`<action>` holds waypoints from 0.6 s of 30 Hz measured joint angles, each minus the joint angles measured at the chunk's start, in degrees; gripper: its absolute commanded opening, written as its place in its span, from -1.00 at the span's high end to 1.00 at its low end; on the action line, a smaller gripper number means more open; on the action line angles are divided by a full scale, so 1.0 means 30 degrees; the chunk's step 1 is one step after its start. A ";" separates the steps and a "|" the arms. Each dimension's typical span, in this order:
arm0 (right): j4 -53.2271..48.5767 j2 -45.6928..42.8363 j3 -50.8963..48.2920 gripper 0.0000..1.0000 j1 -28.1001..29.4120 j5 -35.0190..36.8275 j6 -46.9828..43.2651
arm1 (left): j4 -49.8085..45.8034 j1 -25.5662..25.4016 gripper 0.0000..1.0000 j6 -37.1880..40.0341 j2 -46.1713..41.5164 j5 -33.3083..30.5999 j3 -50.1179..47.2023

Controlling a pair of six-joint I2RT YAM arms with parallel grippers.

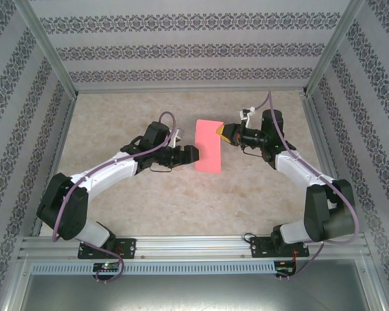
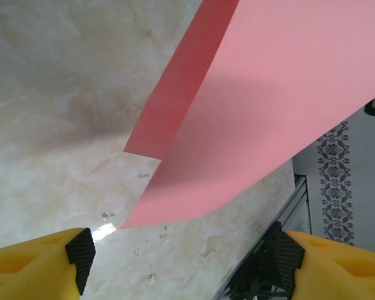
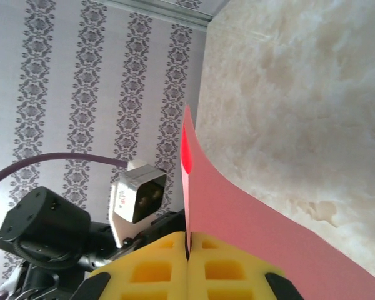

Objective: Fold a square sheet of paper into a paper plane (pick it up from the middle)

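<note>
Yellow right tool (image 3: 187, 250) pinches pink paper (image 1: 209, 146) above table (image 1: 149, 207); left tool (image 2: 184, 256) gapes wide.

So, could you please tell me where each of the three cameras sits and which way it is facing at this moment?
Top external: above and behind the arm bases, looking down on the table; both arms show, left gripper open, right gripper clamping the paper.
Left wrist: looks past its open yellow fingers at the raised paper.
Right wrist: looks along its shut yellow fingers at the paper's pinched edge, wall behind.
Shared: all three show the paper and table.
</note>
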 measured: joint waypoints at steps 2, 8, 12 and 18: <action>0.0270 -0.0102 0.0095 1.00 0.0000 -0.0051 0.0503 | 0.0364 0.0044 -0.59 -0.0160 0.0000 0.0204 -0.0080; 0.0874 -0.0240 0.0219 1.00 0.0000 -0.0197 0.1486 | 0.1530 0.0073 -0.57 -0.0670 0.0000 0.0933 -0.0160; 0.0984 -0.0240 0.0321 1.00 0.0000 -0.0204 0.1829 | 0.2200 0.0073 -0.49 -0.0998 0.0022 0.1355 -0.0175; 0.0984 -0.0240 0.0342 1.00 -0.0313 -0.0197 0.2033 | 0.3126 0.0073 -0.22 -0.1698 0.0029 0.2193 -0.0255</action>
